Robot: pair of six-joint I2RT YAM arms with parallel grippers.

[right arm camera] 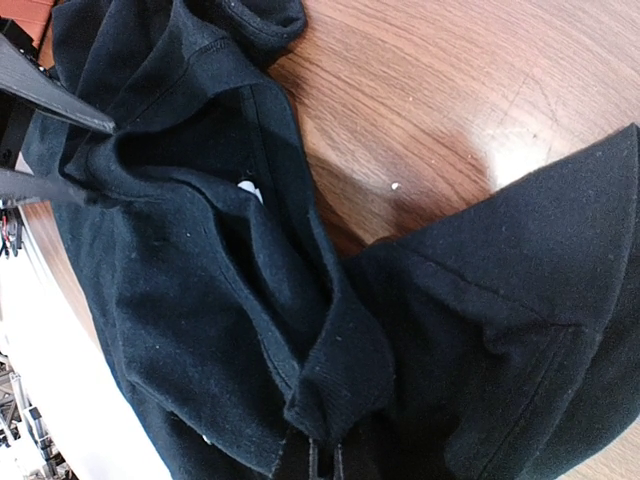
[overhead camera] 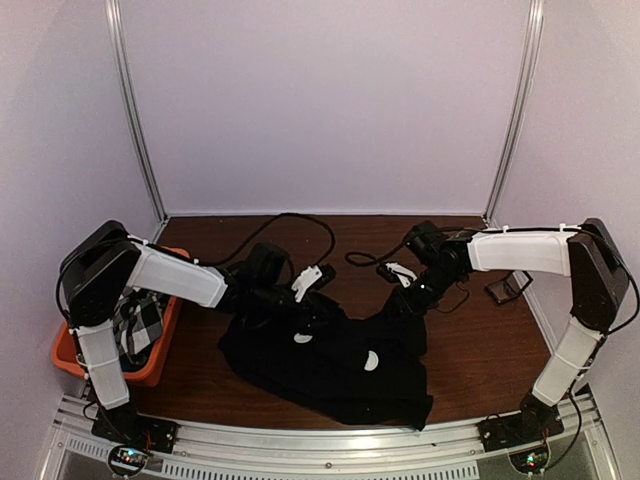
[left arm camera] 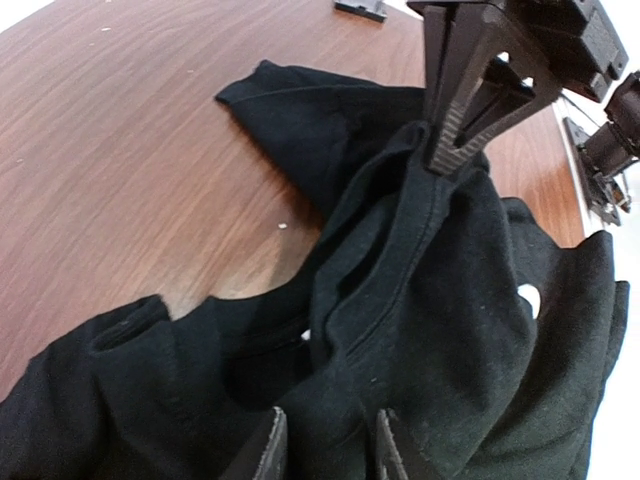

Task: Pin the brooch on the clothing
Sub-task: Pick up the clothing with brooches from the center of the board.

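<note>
Currently the black clothing [overhead camera: 330, 370] lies crumpled on the brown bench [overhead camera: 480, 345] between the two arms, a raised ridge of it running between the left jaws, which pinch one end of the fold, and the right jaws, pressed together on the other end.

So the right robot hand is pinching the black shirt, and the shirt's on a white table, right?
Not quite: the table is brown wood, not white, as the top view shows. The right gripper is indeed pinching the black shirt.
</note>
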